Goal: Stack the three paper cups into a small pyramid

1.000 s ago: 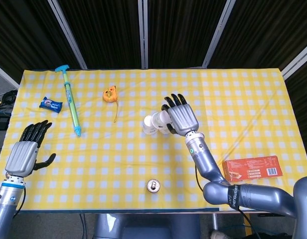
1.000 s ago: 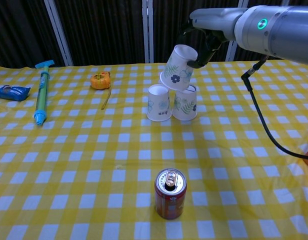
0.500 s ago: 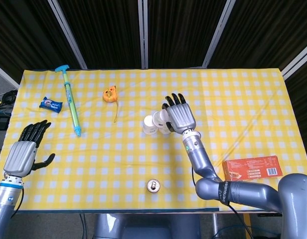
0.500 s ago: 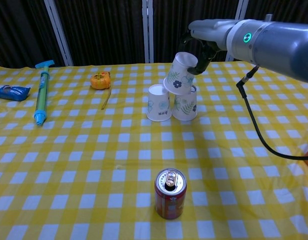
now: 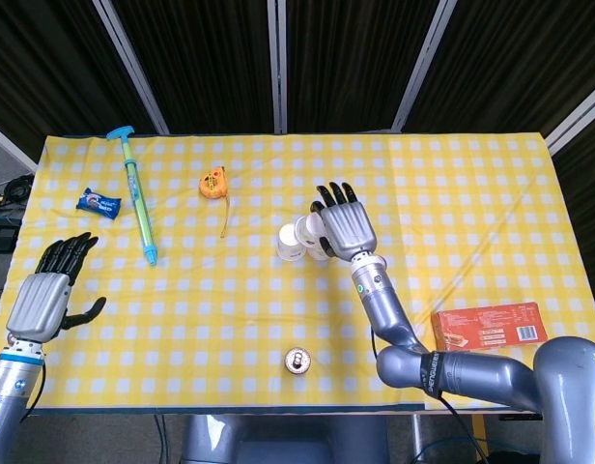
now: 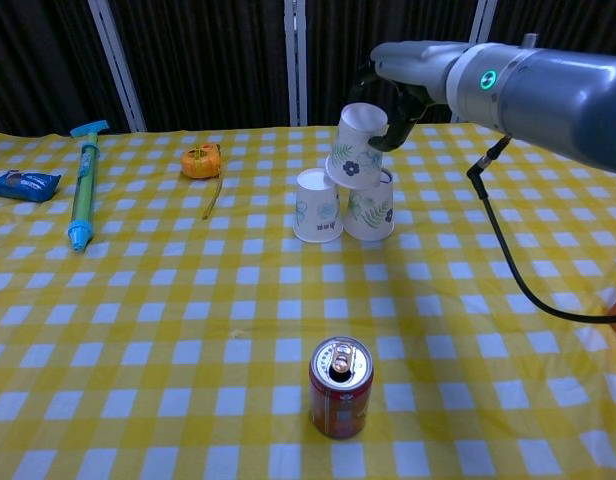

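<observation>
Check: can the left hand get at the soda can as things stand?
Probably yes. The left hand is open and holding nothing, and only bare checked cloth lies between it and the soda can; whether the arm stretches that far is unclear.

Counter cloth [image 6: 138, 330]: yellow-and-white gingham check.
Top paper cup [image 6: 356, 146]: white, dark blue flower print.
Left base cup [image 6: 317, 206]: white, pale blue-green print.
Right base cup [image 6: 372, 212]: white, green leaf print.
Soda can [image 6: 339, 388]: red body, silver top.
Syringe [image 6: 82, 190]: green barrel, blue plunger and tip.
Tape measure [image 6: 200, 160]: orange, yellow tape.
Snack packet [image 6: 24, 185]: blue.
Box [image 5: 489, 326]: orange-red.
Right hand [image 5: 345, 222]: grey back, black fingers [image 5: 322, 194].
Left hand [image 5: 48, 293]: same grey and black.
</observation>
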You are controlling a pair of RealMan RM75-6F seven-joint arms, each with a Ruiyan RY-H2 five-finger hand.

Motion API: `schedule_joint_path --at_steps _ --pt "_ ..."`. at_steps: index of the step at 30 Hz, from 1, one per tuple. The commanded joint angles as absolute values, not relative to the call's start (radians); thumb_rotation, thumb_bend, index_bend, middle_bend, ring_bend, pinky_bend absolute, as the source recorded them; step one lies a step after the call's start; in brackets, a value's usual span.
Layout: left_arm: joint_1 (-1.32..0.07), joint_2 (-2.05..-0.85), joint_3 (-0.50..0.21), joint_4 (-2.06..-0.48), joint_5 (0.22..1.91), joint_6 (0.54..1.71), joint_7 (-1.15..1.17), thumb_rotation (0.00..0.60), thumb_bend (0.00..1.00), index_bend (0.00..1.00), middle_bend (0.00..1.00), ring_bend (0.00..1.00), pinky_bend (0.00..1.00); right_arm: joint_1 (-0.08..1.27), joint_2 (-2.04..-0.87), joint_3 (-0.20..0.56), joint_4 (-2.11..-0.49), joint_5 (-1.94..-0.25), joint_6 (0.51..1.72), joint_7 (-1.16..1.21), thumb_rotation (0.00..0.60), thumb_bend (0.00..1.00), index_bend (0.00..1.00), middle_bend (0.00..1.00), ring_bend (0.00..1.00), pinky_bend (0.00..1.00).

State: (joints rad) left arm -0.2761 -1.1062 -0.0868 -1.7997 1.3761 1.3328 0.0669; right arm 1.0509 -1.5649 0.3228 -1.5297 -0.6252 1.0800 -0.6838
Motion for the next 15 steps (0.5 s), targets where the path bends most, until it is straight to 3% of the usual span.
schedule_joint_path --at_steps 1,15 --pt "-0.276 -1.106 -0.089 -1.799 1.374 1.332 0.066 0.6 0.34 0.0 0.0 0.0 0.0 1.051 -1.56 0.323 -1.54 -0.634 1.087 -0.683 0.6 0.24 0.17 0.02 0.0 0.0" --pt "-0.272 -1.104 -0.096 -1.792 1.363 1.332 0.064 0.6 0.34 0.0 0.0 0.0 0.0 0.983 -1.486 0.283 -1.659 -0.69 1.157 -0.664 0.6 0.23 0.11 0.0 0.0 0.0"
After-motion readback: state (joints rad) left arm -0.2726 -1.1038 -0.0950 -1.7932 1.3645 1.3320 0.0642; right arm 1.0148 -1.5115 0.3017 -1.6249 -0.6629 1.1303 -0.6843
